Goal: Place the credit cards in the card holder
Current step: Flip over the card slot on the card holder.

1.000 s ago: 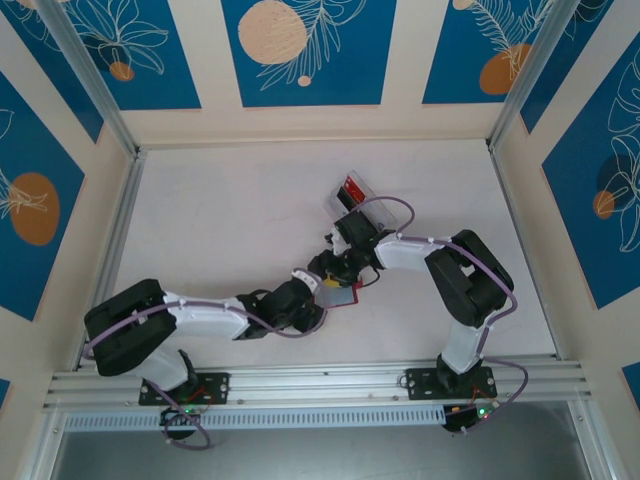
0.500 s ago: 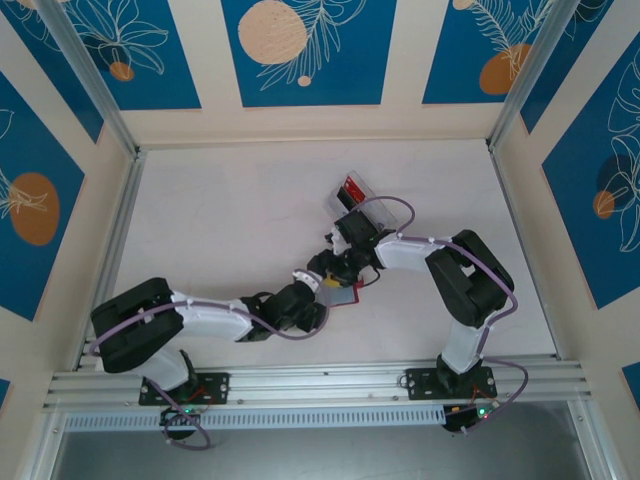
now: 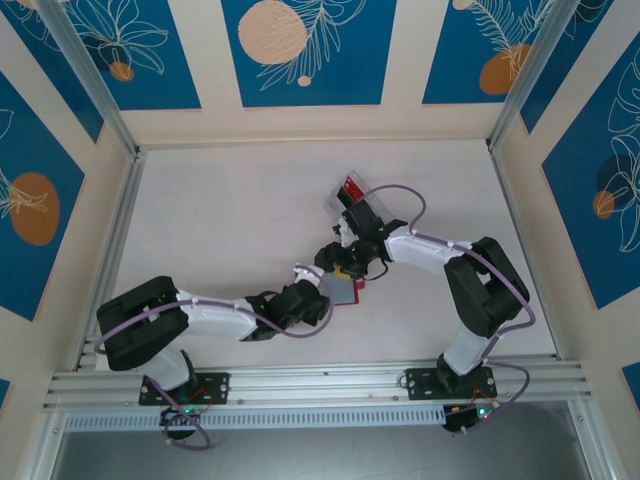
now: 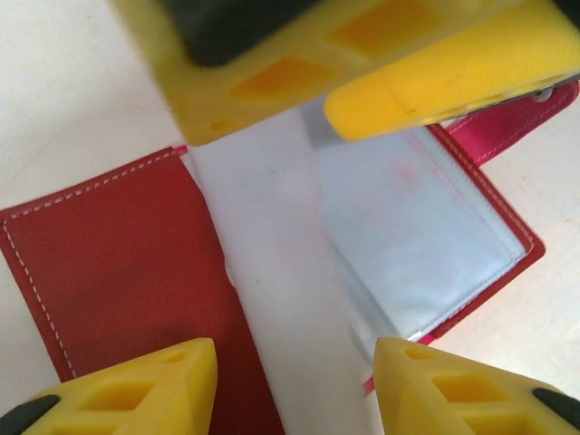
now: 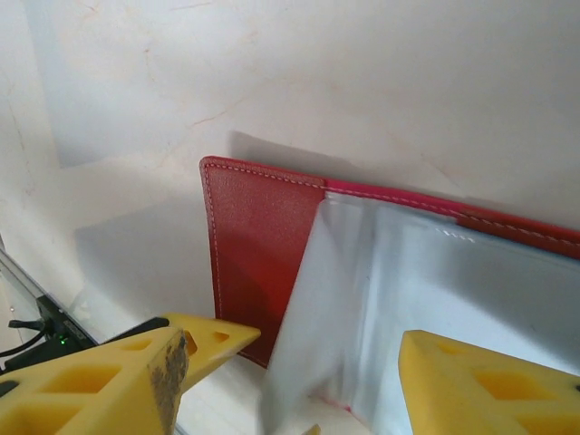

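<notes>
Since the earlier top-view frame, the right arm's elbow had swung outward toward the right side and its cable loop had lifted. The left arm had crept slightly forward toward the centre. The card holder (image 3: 345,292) lay open on the table (image 3: 220,230) between the two tools, near the front centre. In the left wrist view its red cover (image 4: 118,263) lay flat, with the pale plastic sleeves (image 4: 417,245) spread beside it. One sleeve leaf stood raised along the fold. The left gripper (image 4: 290,381) hung over the fold with its jaws apart, gripping nothing. The right gripper (image 5: 294,362) straddled the raised leaf from the opposite side, also unclenched and clear of the plastic. This opposed placement probably served to pin the cover and part the sleeves so that a pocket mouth stayed accessible. No card was seen in either tool. A red card (image 3: 352,187) sat in the clear tray (image 3: 337,200), just behind the right wrist and apart from the holder. Both tools crowded the holder, and the right arm overhung part of the tray, so reaching the cards would likely require one tool to withdraw. The upright leaf could also block the pocket.
</notes>
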`<action>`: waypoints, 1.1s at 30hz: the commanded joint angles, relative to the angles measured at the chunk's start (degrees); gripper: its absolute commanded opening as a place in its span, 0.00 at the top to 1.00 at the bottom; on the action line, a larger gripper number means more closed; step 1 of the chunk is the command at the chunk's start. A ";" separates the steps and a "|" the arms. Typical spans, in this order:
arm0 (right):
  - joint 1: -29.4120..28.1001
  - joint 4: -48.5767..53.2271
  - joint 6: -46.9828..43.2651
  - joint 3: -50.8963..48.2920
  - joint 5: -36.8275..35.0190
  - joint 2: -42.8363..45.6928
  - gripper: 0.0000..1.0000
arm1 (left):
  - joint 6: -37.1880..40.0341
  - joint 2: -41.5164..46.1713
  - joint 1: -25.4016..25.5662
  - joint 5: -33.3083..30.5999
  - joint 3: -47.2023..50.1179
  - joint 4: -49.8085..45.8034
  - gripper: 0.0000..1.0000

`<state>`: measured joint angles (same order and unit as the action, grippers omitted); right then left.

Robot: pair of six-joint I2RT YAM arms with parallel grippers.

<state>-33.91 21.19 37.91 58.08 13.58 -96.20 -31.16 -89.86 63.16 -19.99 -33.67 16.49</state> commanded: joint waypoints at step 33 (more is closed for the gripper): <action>-2.03 -0.57 -0.03 -5.35 -6.08 6.03 0.46 | -2.35 5.93 -5.96 1.27 -3.59 -16.98 0.55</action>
<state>-35.42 19.81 38.35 51.20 8.56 -89.62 -32.91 -83.13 59.40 -20.56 -34.92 2.02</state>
